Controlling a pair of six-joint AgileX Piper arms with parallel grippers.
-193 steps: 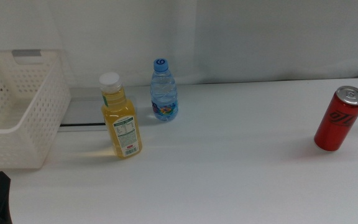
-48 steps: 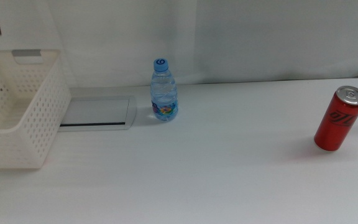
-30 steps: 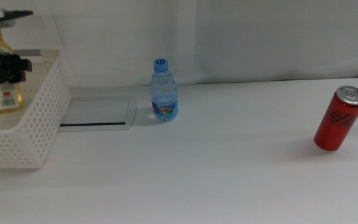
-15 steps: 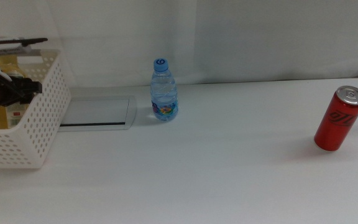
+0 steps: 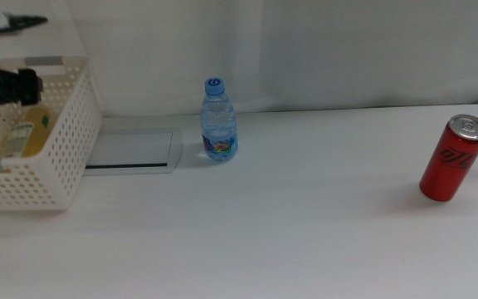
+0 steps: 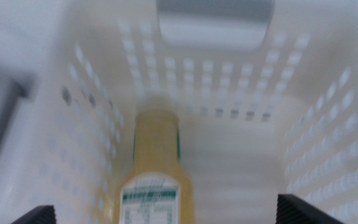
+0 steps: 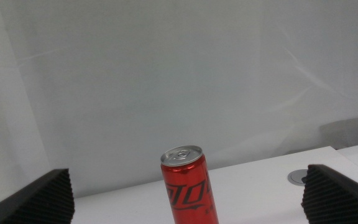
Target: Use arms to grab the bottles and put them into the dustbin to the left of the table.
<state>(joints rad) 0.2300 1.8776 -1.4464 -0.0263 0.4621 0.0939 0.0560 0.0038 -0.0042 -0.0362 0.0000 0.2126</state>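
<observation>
Presently the left gripper [image 6: 160, 214] sits above the dustbin [image 5: 65, 158] at the table's left end, its two dark jaws spread wide apart at the corners of the left wrist view and holding nothing. Between and below them the yellow juice bottle [image 6: 157, 168] lies on its side on the dustbin floor, free of the jaws. In the middle view the same bottle [image 5: 25, 133] shows through the open top of the white perforated dustbin, with the black end of the left arm [image 5: 7, 85] just above the rim. Its label is green and white; the print is too blurred to read. The right gripper [image 7: 185, 205] waits at the table's right end, jaws likewise spread wide and empty, facing the red soda can [image 7: 188, 183], which stands upright and clear of both jaws. The can [image 5: 452, 158] carries dark lettering that cannot be made out. The clear water bottle [image 5: 219, 120] with a blue cap stands upright near the back of the table [image 5: 289, 224], just beside the grey inset panel [image 5: 131, 149] and well apart from the can. Its lower label is coloured but unreadable. Nothing lies between the water bottle and the dustbin except the inset panel.
</observation>
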